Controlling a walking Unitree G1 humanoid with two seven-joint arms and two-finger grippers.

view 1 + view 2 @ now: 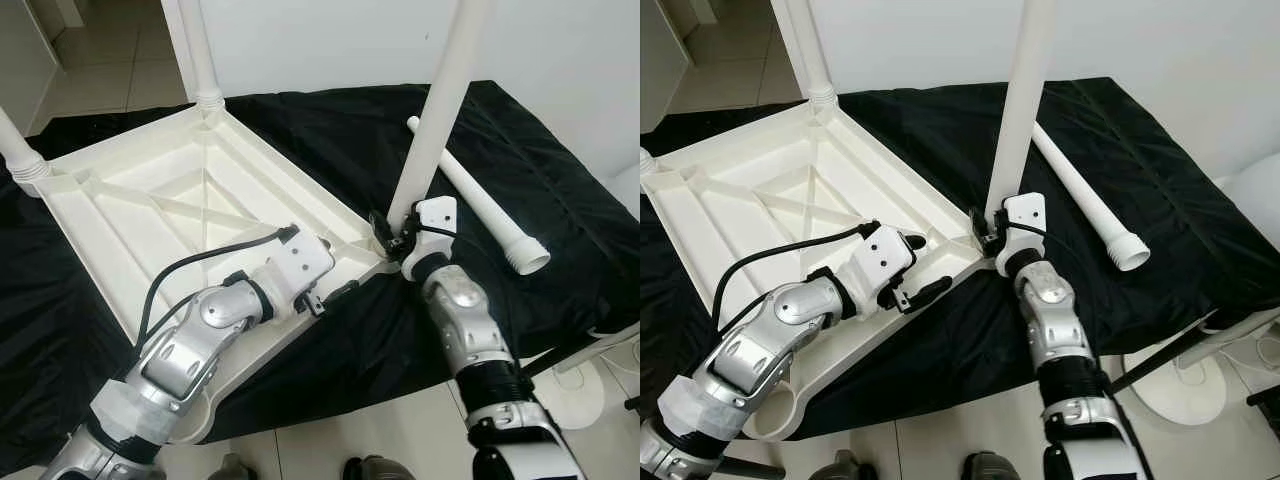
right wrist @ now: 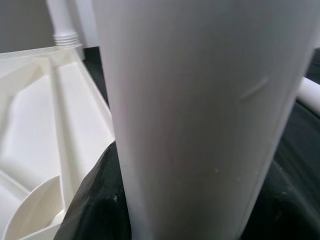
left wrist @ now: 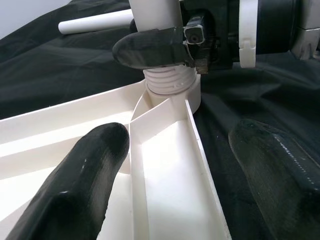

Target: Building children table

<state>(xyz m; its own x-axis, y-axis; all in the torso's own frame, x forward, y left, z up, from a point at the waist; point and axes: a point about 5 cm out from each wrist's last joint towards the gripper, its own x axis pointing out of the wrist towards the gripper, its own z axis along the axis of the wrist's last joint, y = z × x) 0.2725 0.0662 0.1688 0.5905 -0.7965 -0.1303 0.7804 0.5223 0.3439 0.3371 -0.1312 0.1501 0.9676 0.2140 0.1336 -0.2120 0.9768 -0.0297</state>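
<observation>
your right gripper (image 1: 987, 228) jaws clamp the leg (image 1: 1020, 110) at its socket; left gripper (image 1: 923, 290) jaws gape over the tabletop (image 1: 150, 200) rim. tilt the leg and its thread may cross.

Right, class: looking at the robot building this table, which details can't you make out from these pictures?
- Tops of the three standing legs: cut off by the eye views' edges.
- Whether that leg is fully screwed in: the socket hides how far its thread goes in.
- Loose leg: its far end is too small.
</observation>
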